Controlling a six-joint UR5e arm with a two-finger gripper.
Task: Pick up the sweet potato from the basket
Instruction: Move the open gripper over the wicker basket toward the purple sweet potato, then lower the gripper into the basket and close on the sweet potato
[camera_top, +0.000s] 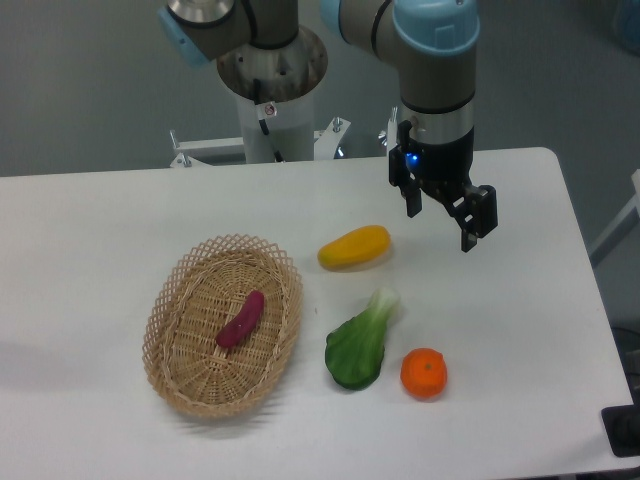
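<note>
nearest to me on the white desk (90, 230) sits the basket (172, 330), an oval of tan wicker at about eight o'clock from the desk's middle. the sweet potato (241, 320) lies inside it on the woven floor, a slim magenta finger tilted so its upper end points toward one o'clock, a little right of the basket's centre and apart from the rim. just outside the basket, at about five o'clock from the desk's middle, a green leafy vegetable (359, 345) lies with its pale stem pointing up and away, and a round orange (424, 373) sits just beside it on the right. farther back a yellow oblong fruit (355, 247) rests near the middle of the desk.

farthest off, at about two o'clock, the claw (441, 217) hangs above the desk with its two dark fingers spread apart and nothing between them, well away from the basket.

to my eye the reach has not really begun. done well, the arm would travel toward eight o'clock over the yellow fruit, high enough to clear it and the scalloped rim, then turn the wrist so the fingers straddle the tuber across its narrow width rather than along its length. it should descend straight down at the tuber's middle, closing gently, since the thing looks smooth and could roll on the weave if nudged from one side.
</note>
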